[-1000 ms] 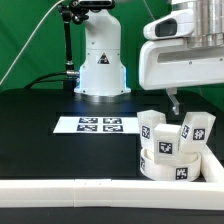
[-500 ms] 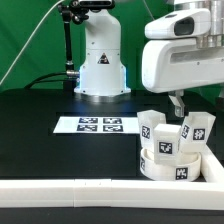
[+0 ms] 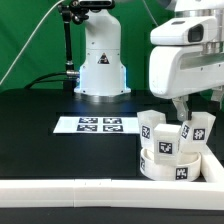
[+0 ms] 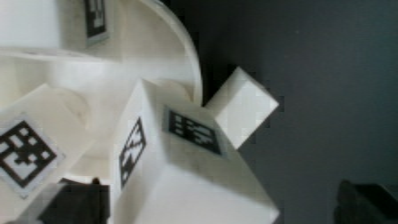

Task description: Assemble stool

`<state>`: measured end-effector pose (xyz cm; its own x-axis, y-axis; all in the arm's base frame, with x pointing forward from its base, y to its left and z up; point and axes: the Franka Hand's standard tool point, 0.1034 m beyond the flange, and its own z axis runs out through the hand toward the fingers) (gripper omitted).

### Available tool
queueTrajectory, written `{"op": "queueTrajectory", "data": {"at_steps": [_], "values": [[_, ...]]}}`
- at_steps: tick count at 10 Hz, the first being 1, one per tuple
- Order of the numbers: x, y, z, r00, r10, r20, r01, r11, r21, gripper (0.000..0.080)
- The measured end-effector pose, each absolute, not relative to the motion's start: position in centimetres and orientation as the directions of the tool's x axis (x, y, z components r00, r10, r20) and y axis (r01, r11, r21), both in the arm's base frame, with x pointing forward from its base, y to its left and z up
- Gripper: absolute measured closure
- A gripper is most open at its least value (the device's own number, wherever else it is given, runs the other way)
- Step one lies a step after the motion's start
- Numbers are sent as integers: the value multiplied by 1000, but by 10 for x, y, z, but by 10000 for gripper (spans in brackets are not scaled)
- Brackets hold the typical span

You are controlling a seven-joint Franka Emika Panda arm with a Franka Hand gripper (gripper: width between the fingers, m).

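The gripper (image 3: 180,106) hangs above the stool parts with its jaws spread wide and nothing between them; in the wrist view its two dark fingertips (image 4: 75,203) show at the frame's edge, well apart, with a white leg (image 4: 178,150) lying in the gap below them, not touched. In the exterior view the gripper sits just above and slightly behind the cluster of legs (image 3: 172,131), which stand bunched together, some tilted, each showing a black-and-white tag. Directly under the gripper and a little nearer the camera lies the seat (image 3: 168,160), a low white disc with a tag on its rim; the legs crowd on and around its top. The wrist view shows the seat's curved edge (image 4: 169,50) running past the leg, and another leg's corner (image 4: 244,98) jutting out over the black table (image 4: 329,60). The seat rests against the rail (image 3: 100,188), the long white border that runs below the gripper along the near side of the table and turns up along the exterior view's right. Off to the exterior view's left of the gripper, close to the stool parts, the marker board (image 3: 96,124) lies flat on the table with its row of tags. Behind it, farther from the gripper, stands the arm's white base (image 3: 100,60).
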<state>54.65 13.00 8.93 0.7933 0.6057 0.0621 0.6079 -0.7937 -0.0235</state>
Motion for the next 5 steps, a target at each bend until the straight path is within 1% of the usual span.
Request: {"op": "queueTrajectory", "data": {"at_steps": [2, 3, 5], "values": [[553, 121, 91, 662, 748, 55, 748, -663, 12, 151], [553, 120, 91, 643, 764, 52, 765, -644, 15, 151], [554, 114, 91, 525, 851, 34, 850, -526, 33, 151]]}}
